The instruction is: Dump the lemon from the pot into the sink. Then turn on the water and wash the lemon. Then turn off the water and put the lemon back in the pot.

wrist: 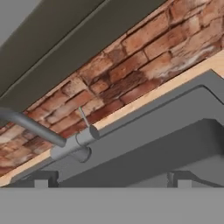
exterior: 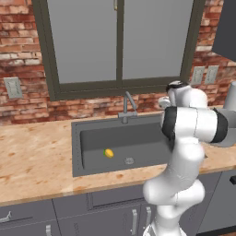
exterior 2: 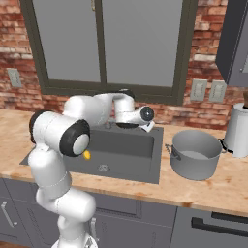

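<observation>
The lemon (exterior: pixel 109 153) lies on the floor of the dark sink (exterior: pixel 87 138), left of the silver drain (exterior: pixel 129 161). In the right base view the lemon (exterior 2: pixel 87 155) peeks out from behind my elbow. The grey pot (exterior 2: pixel 193 155) stands upright on the counter right of the sink (exterior 2: pixel 145 164). My gripper (wrist: pixel 112 179) hovers over the sink's back right part, facing the tap (wrist: pixel 72 146) and its thin lever (wrist: pixel 83 116). Its fingertips (wrist: pixel 41 180) stand wide apart with nothing between them. No water runs from the spout (exterior: pixel 128 99).
A pale tapered vessel (exterior 2: pixel 237 131) stands at the far right of the counter, beside the pot. A brick wall and a window frame (exterior: pixel 120 85) rise close behind the tap. Bare counter (exterior: pixel 37 156) stretches left of the sink.
</observation>
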Robot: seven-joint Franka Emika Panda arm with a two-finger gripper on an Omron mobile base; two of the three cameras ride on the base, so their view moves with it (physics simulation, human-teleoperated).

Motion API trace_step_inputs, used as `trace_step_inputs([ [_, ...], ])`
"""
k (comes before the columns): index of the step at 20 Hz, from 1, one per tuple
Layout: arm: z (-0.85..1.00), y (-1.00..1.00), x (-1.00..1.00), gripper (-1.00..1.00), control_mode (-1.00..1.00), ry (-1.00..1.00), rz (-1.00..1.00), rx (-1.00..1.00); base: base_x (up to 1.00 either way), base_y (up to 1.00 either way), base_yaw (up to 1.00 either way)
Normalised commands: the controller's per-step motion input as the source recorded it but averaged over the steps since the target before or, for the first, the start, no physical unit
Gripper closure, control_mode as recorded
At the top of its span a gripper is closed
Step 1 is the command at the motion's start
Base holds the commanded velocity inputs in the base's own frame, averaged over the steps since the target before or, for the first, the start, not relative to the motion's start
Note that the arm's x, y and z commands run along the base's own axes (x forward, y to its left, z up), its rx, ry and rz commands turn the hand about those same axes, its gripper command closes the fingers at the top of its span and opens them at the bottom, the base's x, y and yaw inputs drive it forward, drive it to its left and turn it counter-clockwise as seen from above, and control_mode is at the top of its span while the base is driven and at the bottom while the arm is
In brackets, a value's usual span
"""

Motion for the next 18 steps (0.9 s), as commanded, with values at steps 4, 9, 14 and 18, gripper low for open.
trace_step_inputs([
  [4, 0.85, 0.0, -0.95, -1.0, -1.0, 0.0, -0.07, 0.0, 0.0, 0.0, 0.0],
  [9, 0.86, 0.0, -0.84, -1.0, -1.0, 0.1, -0.08, 0.0, 0.0, 0.0, 0.0],
  [14, 0.64, 0.09, -0.79, -1.0, -1.0, 0.23, -0.06, 0.0, 0.0, 0.0, 0.0],
  [18, 0.35, 0.33, -0.64, -1.0, -1.0, 0.33, -0.01, -0.01, 0.0, 0.0, 0.0],
])
